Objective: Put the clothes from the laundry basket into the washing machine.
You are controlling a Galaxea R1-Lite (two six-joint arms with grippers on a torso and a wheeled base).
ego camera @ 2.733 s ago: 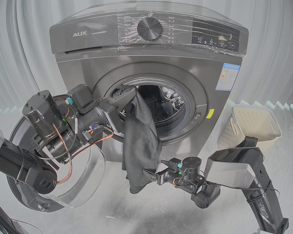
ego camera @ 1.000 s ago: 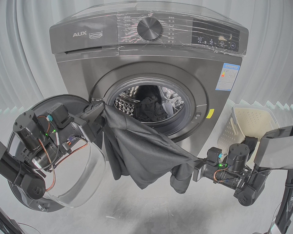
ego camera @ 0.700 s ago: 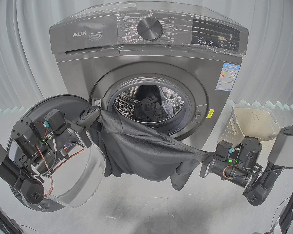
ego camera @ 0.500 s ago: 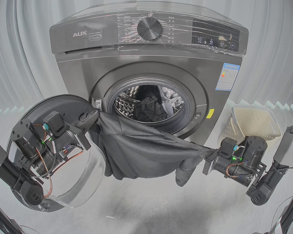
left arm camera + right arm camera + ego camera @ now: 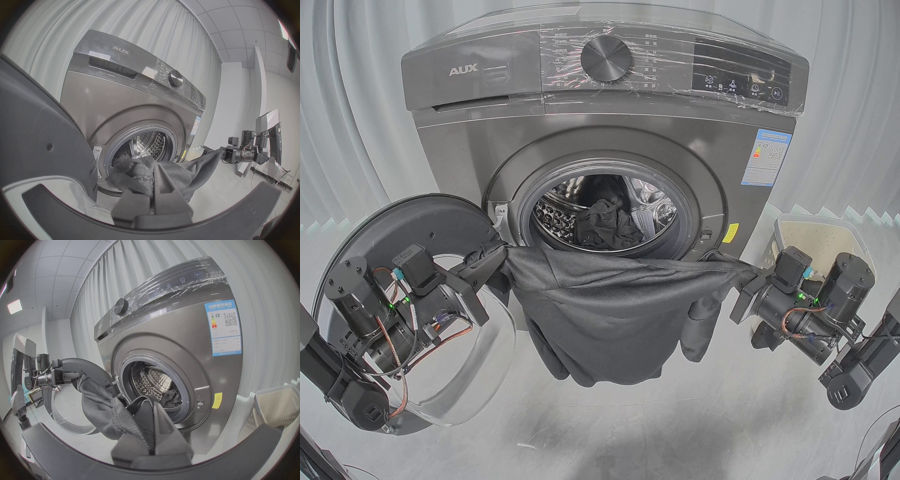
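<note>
A dark grey garment (image 5: 600,300) hangs stretched between both grippers, just below the washing machine's (image 5: 600,137) open drum mouth (image 5: 606,209). My left gripper (image 5: 490,253) is shut on its left end, beside the open door (image 5: 419,250). At the other end my right gripper (image 5: 747,278) is shut on the cloth, in front of the cream laundry basket (image 5: 831,240). Loose folds sag toward the floor. Inside the drum lies another dark piece of clothing (image 5: 606,225). Bunched cloth sits in the left gripper (image 5: 153,187) and in the right gripper (image 5: 150,424).
The round door swings out to the left with its glass bowl (image 5: 481,356) facing me. The laundry basket stands on the floor right of the machine. Bare grey floor (image 5: 625,431) lies in front. White curtains hang behind.
The left gripper kept hold of the garment, and the right gripper closed on its other end. The right gripper swung out to the right and rose, pulling the cloth taut and level across the drum mouth; the left gripper drew back from the drum toward the door.
</note>
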